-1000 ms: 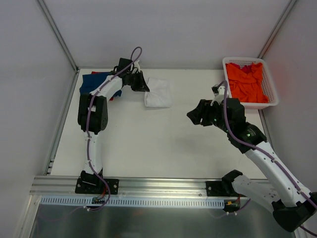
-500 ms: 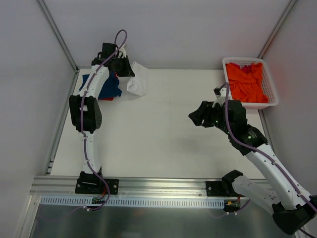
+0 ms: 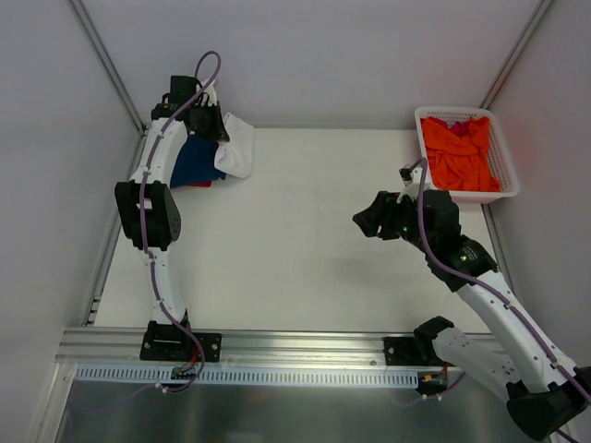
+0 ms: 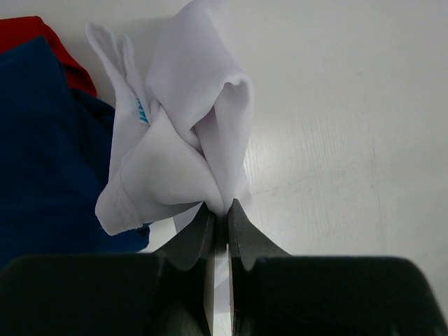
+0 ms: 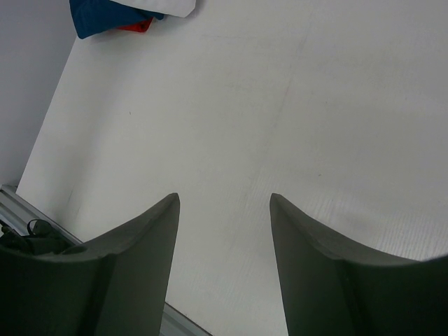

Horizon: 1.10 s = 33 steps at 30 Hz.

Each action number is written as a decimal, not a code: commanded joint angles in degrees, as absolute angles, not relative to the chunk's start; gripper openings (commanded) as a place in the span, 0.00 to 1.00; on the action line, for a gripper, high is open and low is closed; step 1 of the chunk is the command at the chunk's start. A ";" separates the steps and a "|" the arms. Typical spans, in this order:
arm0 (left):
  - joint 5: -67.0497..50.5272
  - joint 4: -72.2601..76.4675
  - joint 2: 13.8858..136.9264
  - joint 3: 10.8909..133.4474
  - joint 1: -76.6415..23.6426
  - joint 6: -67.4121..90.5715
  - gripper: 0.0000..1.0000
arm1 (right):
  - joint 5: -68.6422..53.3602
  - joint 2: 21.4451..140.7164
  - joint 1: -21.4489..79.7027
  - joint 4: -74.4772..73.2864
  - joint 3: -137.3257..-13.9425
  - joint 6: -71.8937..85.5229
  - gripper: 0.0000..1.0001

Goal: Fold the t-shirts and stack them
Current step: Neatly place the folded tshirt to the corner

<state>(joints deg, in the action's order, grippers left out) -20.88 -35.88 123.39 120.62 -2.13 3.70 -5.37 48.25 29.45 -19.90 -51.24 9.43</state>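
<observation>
**Desk:** Where is the white t-shirt (image 4: 189, 140)?

**Photographer:** In the far left corner of the worktop (image 3: 295, 249). It is bunched into loose folds and gripped at its near edge by the left fingers (image 4: 189, 241), which are pressed tight together on the cloth. A small label (image 4: 140, 108) with blue print shows among the folds. I cannot tell whether the shirt hangs clear of the surface.

**Desk:** And the other shirts?

**Photographer:** The dark blue t-shirt (image 3: 194, 164) lies just to its left, and the white cloth overlaps its edge. The red t-shirt (image 4: 21, 35) sits under the blue one, with only a strip showing. The orange t-shirt (image 3: 459, 152) is crumpled inside the white lattice basket (image 3: 505, 164) in the far right corner, well apart from the other three.

**Desk:** What about the arms?

**Photographer:** The left arm reaches almost fully extended along the left side of the worktop. The right fingers (image 5: 140, 238) are spread apart with nothing between them. They hover above the worktop right of centre, between the basket and the middle, and point toward the left.
</observation>
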 commanded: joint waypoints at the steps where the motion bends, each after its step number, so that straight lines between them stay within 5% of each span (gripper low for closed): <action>1: -19.87 -36.47 117.17 123.22 -1.76 0.88 0.00 | -7.12 47.55 29.00 -16.79 -50.89 9.31 0.58; 33: -17.93 -37.27 113.64 123.05 6.24 0.53 0.00 | -10.28 49.04 28.21 -14.59 -48.96 10.20 0.58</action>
<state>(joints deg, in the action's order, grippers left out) -17.45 -37.69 114.37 120.75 4.97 1.83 -9.02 48.99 28.77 -16.88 -49.78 9.85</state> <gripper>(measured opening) 0.041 0.580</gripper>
